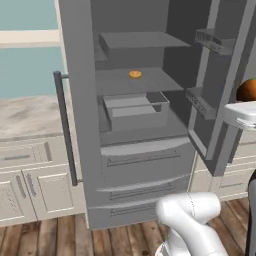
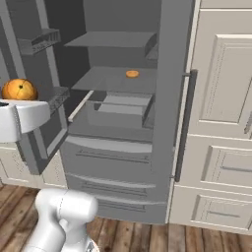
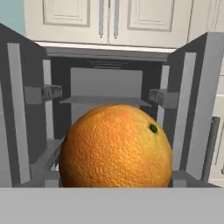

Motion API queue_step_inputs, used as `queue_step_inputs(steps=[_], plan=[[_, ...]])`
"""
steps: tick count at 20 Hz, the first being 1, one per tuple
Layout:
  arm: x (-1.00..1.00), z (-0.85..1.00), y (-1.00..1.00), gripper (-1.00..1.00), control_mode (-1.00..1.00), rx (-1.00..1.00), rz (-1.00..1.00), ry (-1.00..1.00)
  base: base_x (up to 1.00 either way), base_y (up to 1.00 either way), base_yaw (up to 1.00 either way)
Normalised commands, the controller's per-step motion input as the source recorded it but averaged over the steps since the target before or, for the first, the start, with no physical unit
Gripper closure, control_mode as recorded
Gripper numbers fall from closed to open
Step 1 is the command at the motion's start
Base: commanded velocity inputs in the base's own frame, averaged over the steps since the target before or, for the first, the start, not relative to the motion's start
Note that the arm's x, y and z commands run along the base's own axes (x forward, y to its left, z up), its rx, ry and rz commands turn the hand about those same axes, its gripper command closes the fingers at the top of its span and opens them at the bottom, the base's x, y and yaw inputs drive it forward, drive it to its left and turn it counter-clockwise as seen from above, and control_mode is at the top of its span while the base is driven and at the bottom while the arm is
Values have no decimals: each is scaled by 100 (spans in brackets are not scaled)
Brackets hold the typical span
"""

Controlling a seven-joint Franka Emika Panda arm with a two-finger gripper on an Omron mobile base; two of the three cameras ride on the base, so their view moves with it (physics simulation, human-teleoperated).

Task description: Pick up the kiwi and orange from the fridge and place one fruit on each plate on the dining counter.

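Note:
The orange (image 3: 116, 146) is a round, deep orange ball with a dark spot, close up in the middle of the hand view. It sits above the white hand in front of the open fridge (image 1: 145, 150), as the orange (image 1: 248, 90) at the right edge of the left base view and the orange (image 2: 19, 90) at the left of the right base view. My gripper (image 2: 19, 97) is shut on it, and its fingertips show at either side of the fruit. The kiwi, the plates and the dining counter are out of view.
Both fridge doors stand open, with door racks (image 1: 202, 102) close to the hand. A flat pale orange disc (image 1: 135, 74) lies on the middle shelf above a pulled-out bin (image 1: 135, 107). White cabinets (image 2: 221, 123) flank the fridge, and its dark bar handle (image 2: 184, 123) sticks out.

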Motion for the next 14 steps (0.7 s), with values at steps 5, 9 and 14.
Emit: queue_step_inputs(steps=[5,9,14], plan=[[0,0,0,100,100,0,0,0,-100,6,0],[0,0,0,100,100,0,0,0,-100,10,0],[0,0,0,100,100,0,0,0,-100,13,0]])
